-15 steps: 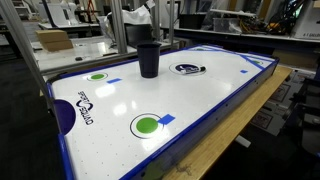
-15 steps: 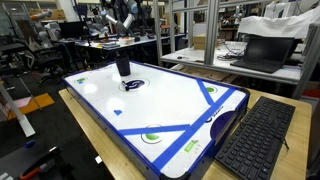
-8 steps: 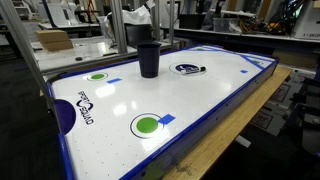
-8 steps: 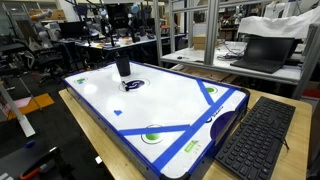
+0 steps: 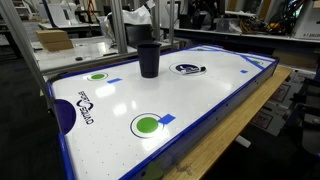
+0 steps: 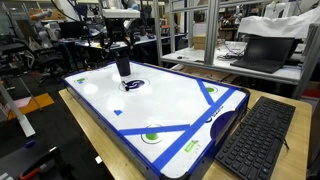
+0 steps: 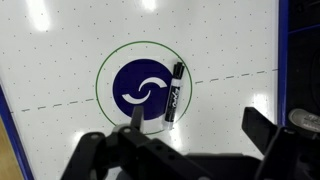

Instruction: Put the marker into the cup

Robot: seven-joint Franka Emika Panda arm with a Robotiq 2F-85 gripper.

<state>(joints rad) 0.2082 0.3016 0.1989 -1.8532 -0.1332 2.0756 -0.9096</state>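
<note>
The marker [image 7: 174, 92] is a slim stick with a dark label and white lettering. It lies flat on the right part of the dark-blue printed circle [image 7: 150, 90] on the white table. My gripper [image 7: 200, 125] is open and empty, hovering above the table with the marker just beyond its left finger. The black cup [image 5: 149, 58] stands upright near the table's far edge and also shows in an exterior view [image 6: 122, 66]. There my gripper [image 6: 119, 44] hangs above the cup and the circle. The marker is small but can be made out in both exterior views.
The white air-hockey table has a blue rim [image 5: 200, 120] and green printed circles [image 5: 146, 125]. A black keyboard [image 6: 255, 135] lies on the wooden bench beside it. Desks and clutter stand behind the table's far edge.
In an exterior view my arm has come further into sight and lower, towards the cup and the blue circle. The cup and the table have not moved.
</note>
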